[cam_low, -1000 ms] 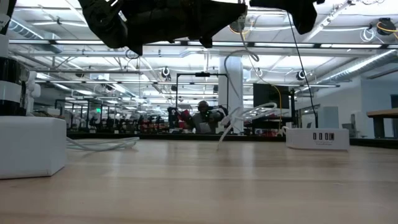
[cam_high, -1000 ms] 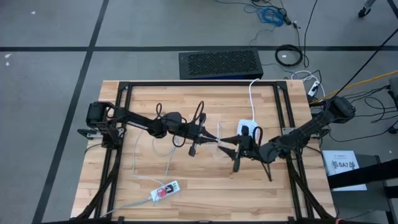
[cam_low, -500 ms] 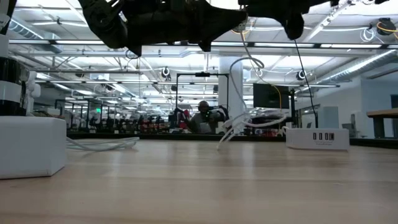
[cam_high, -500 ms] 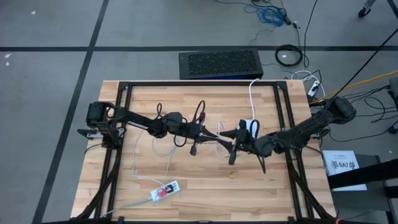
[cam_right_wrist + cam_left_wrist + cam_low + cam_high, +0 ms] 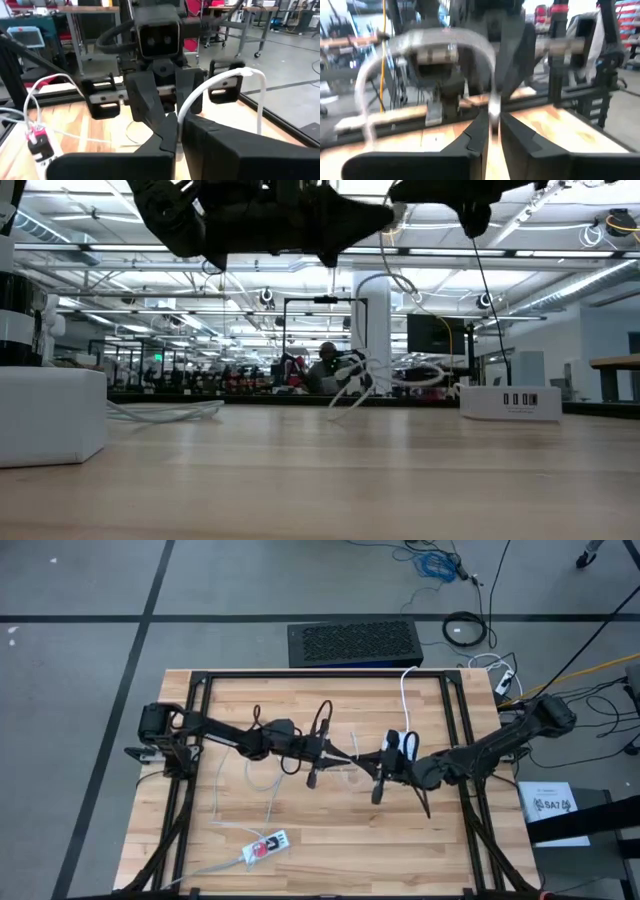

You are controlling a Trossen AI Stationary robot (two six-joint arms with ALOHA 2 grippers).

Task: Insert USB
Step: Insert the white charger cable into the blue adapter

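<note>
Inspector: Status of both grippers, please.

Operator: The right gripper (image 5: 372, 764) is above the middle of the table (image 5: 300, 700), jaws together and pinching the white cable (image 5: 220, 80), which loops up from between its tips. The left gripper (image 5: 327, 754) faces it nose to nose, its jaws nearly together on the same cable.

Inspector: Where is the port?

Operator: On the white charger block (image 5: 400, 745), just beside the right gripper, on its far side from the left one. I cannot pick out the plug itself.

Inspector: Risks from here?

Operator: Three, in my judgement. With both grippers clamped so near each other, any pull apart could strain the cable or drag it through one grip. If the left lets go before the right's hold is square, the plug could twist and meet the port crooked. And the block looks loose on the table, so a push could slide it instead of seating the plug.
</note>
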